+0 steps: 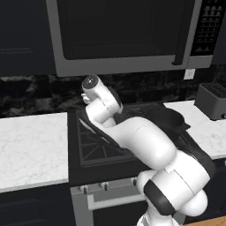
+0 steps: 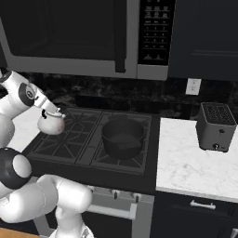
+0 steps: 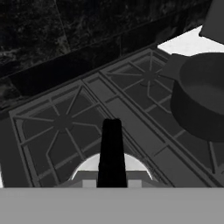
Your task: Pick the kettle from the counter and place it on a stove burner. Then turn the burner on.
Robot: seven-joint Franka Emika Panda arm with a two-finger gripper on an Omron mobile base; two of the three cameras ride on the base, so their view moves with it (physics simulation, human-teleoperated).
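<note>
Black stove [image 2: 69, 148] sat between two white surface [image 2: 186, 162] parts. The fingers [image 2: 51, 113] were closed on the kettle [image 2: 50, 123], holding it up over the burner [image 2: 58, 144] at the stove's 8 o'clock, likely so it could go down there, away from the pot [image 2: 123, 136].

One kettle [image 2: 50, 123], silvery-white, over the left side of the cooktop. One black pot [image 2: 123, 136], right of it. One cooktop [image 2: 139, 165], four grate sections; the front-left stove burner [image 2: 56, 148] is one of them. One toaster [image 2: 215, 126] at far right. One microwave [image 2: 93, 37] overhead. One wall outlet [image 2: 192, 86]. Counter [image 2: 186, 169] in two stretches, one on each side of my stove. Stove knobs along the near edge: too small to count.
</note>
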